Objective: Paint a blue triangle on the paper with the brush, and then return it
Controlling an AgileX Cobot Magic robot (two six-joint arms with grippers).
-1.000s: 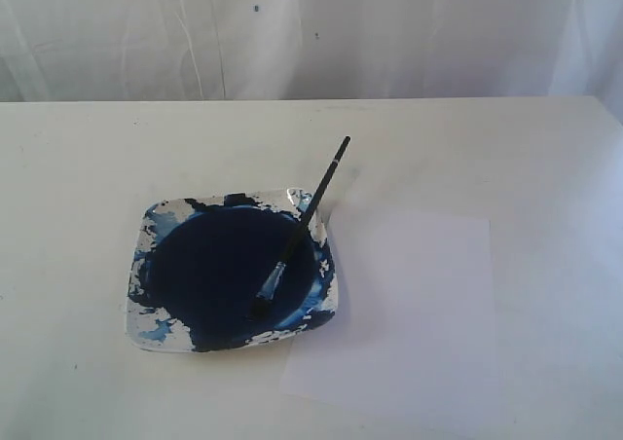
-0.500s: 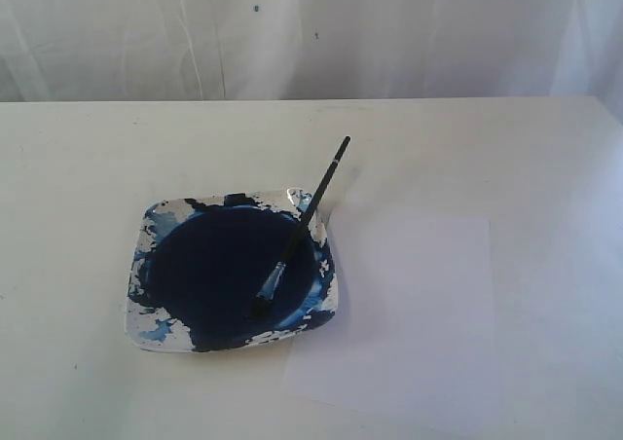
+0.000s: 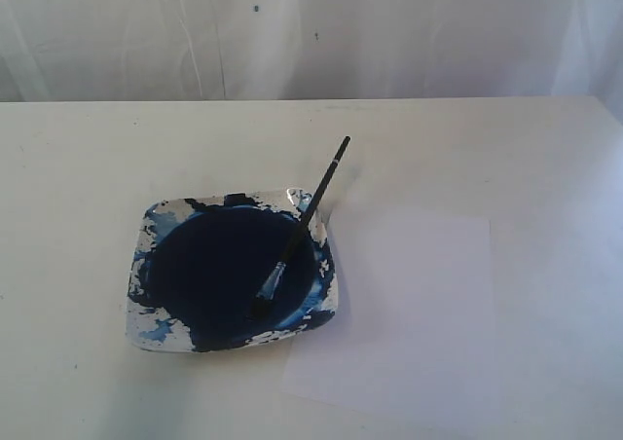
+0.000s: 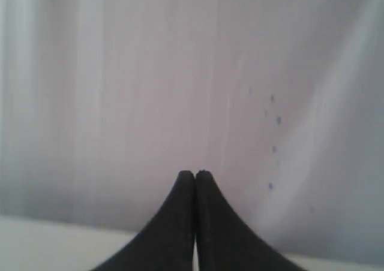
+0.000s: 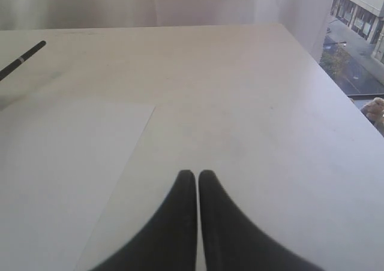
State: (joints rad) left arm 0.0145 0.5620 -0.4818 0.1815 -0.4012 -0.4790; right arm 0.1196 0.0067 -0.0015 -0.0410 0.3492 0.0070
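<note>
Right wrist view: right tool (image 5: 196,176), pressed together, beside paper (image 5: 60,175); brush (image 5: 21,60) well apart.

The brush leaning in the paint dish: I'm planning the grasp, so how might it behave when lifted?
The brush looks thin and stiff, probably very light. Its handle leans on the dish rim, so a nudge may roll or slide it. Its tip sits in dark paint and would likely drip.
</note>
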